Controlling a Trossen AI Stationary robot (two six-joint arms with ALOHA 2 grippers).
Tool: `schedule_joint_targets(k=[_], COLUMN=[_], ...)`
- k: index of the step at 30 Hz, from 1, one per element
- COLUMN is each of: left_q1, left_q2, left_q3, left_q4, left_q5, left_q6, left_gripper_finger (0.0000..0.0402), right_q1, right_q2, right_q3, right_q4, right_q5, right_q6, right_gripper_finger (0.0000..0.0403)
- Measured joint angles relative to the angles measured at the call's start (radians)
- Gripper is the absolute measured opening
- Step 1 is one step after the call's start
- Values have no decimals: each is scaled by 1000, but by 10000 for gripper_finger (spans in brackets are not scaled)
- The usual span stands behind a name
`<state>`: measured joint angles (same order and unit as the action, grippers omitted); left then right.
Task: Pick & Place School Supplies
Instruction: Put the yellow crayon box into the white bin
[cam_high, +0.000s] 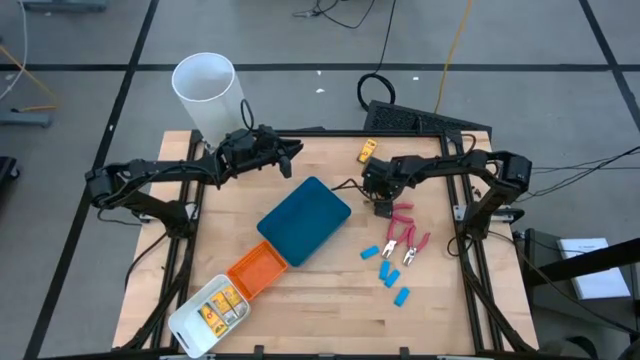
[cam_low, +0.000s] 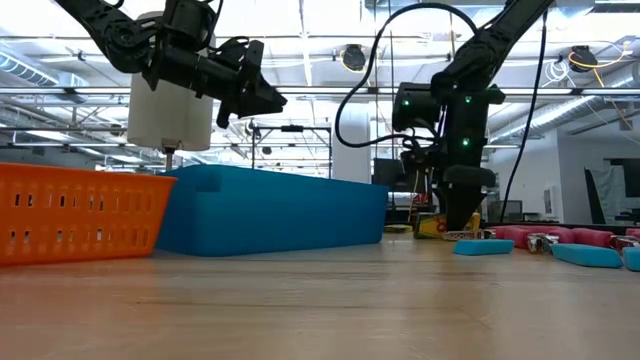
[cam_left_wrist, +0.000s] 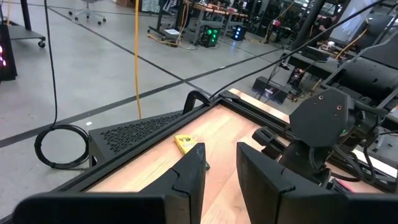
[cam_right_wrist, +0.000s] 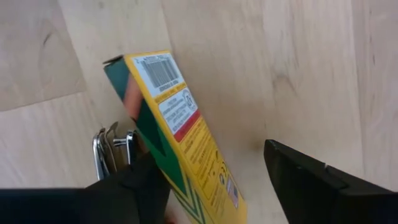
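**Left arm up, one yellow box between the right fingers**

Several supplies lie at about four o'clock on the table (cam_high: 330, 290): three pink-handled tools (cam_high: 405, 238) and a scatter of light-blue pieces (cam_high: 388, 272) just beyond them. One yellow box (cam_high: 367, 151) sits alone near one o'clock, and more yellow boxes fill the white tray (cam_high: 185, 322) at seven o'clock.

The right gripper (cam_high: 381, 205) hangs just above the wood at about two o'clock, beside the pink tools. Its wrist camera shows a yellow carton (cam_right_wrist: 180, 130) standing between its fingers, one finger against it and the other well clear, so the jaws are wide and the box looks loosely placed, not clamped.

The carton should be light, stiff cardboard, slick on its printed faces and easily crushed; best taken across its narrow sides near the middle. A barcode and fine print show on it, too small to read.

The left gripper (cam_high: 285, 152) waits raised near twelve o'clock, fingers narrow and empty.
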<state>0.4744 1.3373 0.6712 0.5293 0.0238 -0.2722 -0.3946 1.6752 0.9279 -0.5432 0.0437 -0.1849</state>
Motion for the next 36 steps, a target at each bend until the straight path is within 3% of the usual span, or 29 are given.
schedule_joint_targets(k=[19, 25, 36], left_q1=[0, 0, 0], left_q2=[0, 0, 0], left_q3=[0, 0, 0], left_q4=[0, 0, 0], left_q5=[0, 0, 0], left_q6=[-1, 2, 3], left_gripper_finger=[93, 93, 93], right_q1=[0, -4, -11], right_q2=[-9, -77, -203], right_q3=[-3, -7, -5], right_q4=[-17, -16, -10], right_q5=[-8, 39, 16], right_q6=[-45, -32, 42], right_gripper_finger=[115, 86, 27])
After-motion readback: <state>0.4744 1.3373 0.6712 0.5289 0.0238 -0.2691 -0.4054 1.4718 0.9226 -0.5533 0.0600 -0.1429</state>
